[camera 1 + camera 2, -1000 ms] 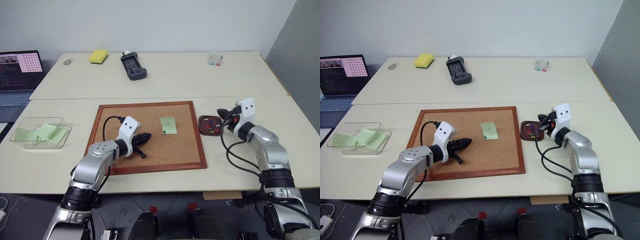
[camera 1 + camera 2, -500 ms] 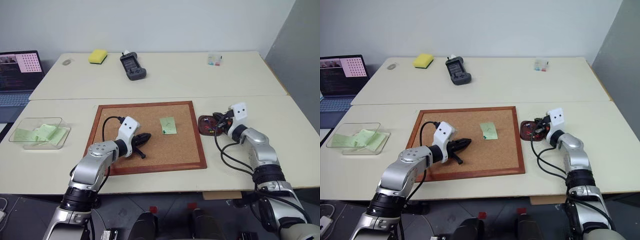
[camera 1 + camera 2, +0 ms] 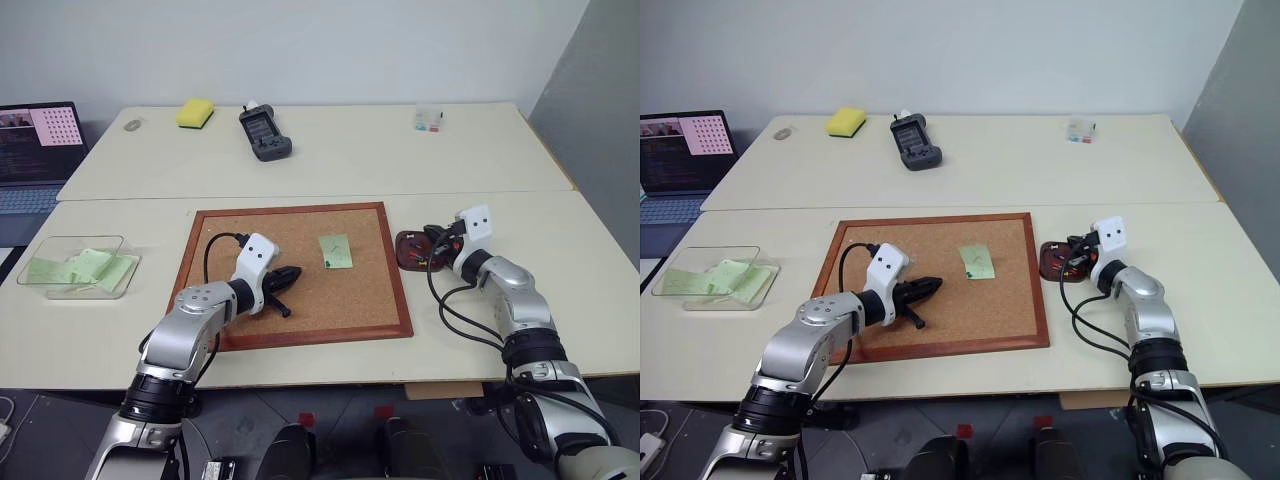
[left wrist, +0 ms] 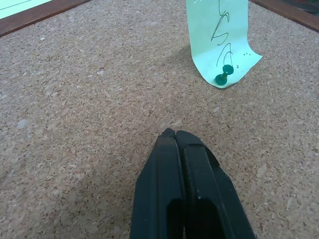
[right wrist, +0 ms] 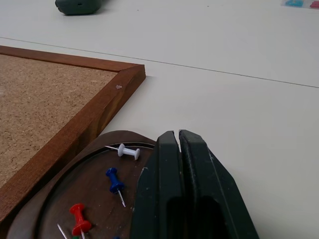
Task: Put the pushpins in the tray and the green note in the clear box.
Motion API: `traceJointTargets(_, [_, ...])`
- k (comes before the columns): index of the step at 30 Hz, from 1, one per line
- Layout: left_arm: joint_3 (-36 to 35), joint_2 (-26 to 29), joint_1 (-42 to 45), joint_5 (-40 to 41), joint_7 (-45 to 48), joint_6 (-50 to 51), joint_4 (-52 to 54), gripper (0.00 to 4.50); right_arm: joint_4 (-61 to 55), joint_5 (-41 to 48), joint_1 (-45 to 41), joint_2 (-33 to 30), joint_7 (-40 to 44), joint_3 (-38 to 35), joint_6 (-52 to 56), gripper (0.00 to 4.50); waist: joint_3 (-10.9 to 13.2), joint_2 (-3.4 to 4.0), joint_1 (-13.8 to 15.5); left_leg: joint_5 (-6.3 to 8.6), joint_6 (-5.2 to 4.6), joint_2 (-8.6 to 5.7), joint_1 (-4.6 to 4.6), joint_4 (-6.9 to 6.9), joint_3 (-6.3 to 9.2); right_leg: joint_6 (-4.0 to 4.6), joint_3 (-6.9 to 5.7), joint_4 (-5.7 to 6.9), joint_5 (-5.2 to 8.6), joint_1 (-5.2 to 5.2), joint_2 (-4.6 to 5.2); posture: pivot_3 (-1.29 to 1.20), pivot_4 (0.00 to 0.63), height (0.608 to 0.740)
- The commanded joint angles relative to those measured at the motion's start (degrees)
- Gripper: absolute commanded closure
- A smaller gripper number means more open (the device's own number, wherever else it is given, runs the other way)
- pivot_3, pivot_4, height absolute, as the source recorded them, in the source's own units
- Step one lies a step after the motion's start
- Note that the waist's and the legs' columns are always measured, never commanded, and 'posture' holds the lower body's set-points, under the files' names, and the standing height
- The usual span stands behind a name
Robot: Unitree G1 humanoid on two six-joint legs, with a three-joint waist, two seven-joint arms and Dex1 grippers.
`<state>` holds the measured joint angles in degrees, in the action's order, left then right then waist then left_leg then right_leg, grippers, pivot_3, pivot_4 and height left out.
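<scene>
The green note (image 3: 336, 250) lies on the corkboard (image 3: 350, 300), held at its lower corner by a dark green pushpin (image 4: 224, 75). My left gripper (image 3: 292, 277) rests shut and empty on the cork, a short way left of the note. The dark brown tray (image 3: 408, 252) sits just off the board's right edge and holds white (image 5: 127, 151), blue (image 5: 113, 179) and red (image 5: 77, 214) pushpins. Over the tray's right side my right gripper (image 3: 436, 246) is shut, with nothing showing between its fingers. The clear box (image 3: 112, 283), with several green slips inside, stands at the far left.
On the back table lie a yellow sponge (image 3: 196, 112), a dark handheld device (image 3: 265, 132) and a tiny clear case (image 3: 430, 120). A laptop (image 3: 35, 150) stands at the left edge. The near table edge runs just below the corkboard.
My right gripper has come down and in toward the tray, and is still moving slowly. The left arm and the note have not moved.
</scene>
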<state>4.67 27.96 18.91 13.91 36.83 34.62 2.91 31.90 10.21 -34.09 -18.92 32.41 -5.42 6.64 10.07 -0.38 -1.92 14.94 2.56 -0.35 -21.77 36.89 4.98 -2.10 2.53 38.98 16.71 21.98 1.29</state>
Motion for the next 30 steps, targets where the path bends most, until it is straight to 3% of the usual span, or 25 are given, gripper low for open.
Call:
traceJointTargets(1, [2.40, 0.13, -1.27, -1.05, 0.89, 2.10, -2.34, 4.50, -0.11, -0.53, 1.62, 0.86, -0.16, 1.03, 0.87, 4.48, -0.02, 0.00, 0.00, 0.00, 0.00, 0.00, 0.00, 0.00, 0.00, 0.00, 0.00, 0.00, 0.00, 0.00, 0.00, 0.00, 0.150, 0.740])
traceJointTargets(14, [2.64, -0.11, -0.58, -1.19, 1.02, 1.96, -2.89, 4.50, 0.23, -0.87, 1.56, 0.89, 0.26, 1.50, 2.05, 4.48, -0.10, -0.04, -0.05, 0.01, -0.01, 0.00, 0.34, -0.02, 0.00, -0.01, 0.00, -0.02, 0.01, -0.34, -0.01, 0.00, 0.150, 0.740])
traceJointTargets(30, [2.36, -0.33, -0.98, -0.98, 0.67, 1.88, -2.46, 4.50, -3.47, 0.13, 0.96, -0.98, 1.32, 0.95, 1.46, 1.32, -0.09, -0.05, -0.07, 0.01, -0.01, 0.00, 0.47, -0.03, 0.00, -0.01, 0.01, -0.06, 0.01, -0.52, -0.01, 0.00, 0.150, 0.740])
